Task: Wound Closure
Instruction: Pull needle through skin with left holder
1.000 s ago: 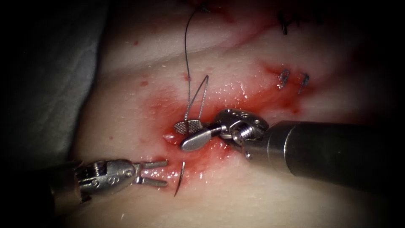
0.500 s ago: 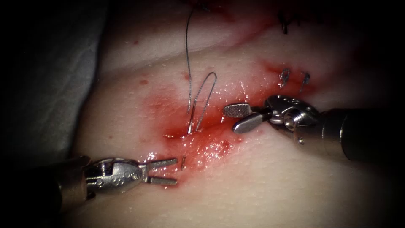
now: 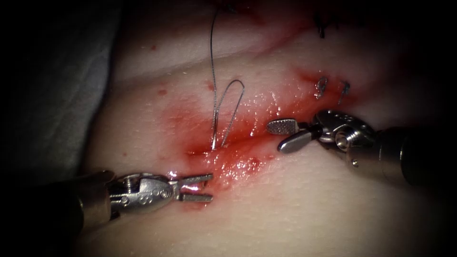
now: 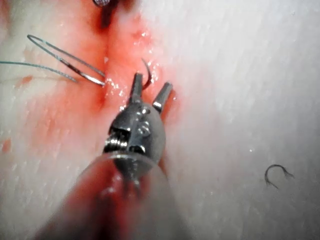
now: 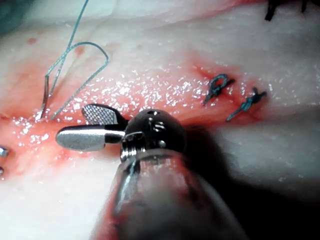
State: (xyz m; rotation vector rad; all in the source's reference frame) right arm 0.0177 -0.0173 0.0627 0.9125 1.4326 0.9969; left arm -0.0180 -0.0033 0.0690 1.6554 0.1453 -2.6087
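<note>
Endoscope view puts the left tool (image 3: 197,188) low beside the cut (image 3: 228,152), its two jaws spread a little and pointing to the right at the wet red patch on the tissue (image 3: 304,209). Nothing sits between the jaws. The needle (image 4: 147,76) is the landmark for everything else: in the left wrist view a short dark arc of it stands out of the tissue just past the tips of the left tool (image 4: 150,92), nearly touching one jaw, with the middle of its curve buried. Its pointed end lies dead ahead of the left tool, along the tool's own line, so this arm is plainly the nearer of the two. From the endoscope the needle's tip is hard to pick out among the glints next to those jaws.

Above the needle and across the cut, the thread (image 3: 228,107) rises from the tissue, folds into a narrow upright loop, and a second strand runs on up and away. The right tool (image 3: 288,135) hangs well to the right of the needle and of that loop, jaws parted wide and empty, one ridged face turned up. Further right of it, two tied stitches (image 3: 331,89) sit on the tissue.
</note>
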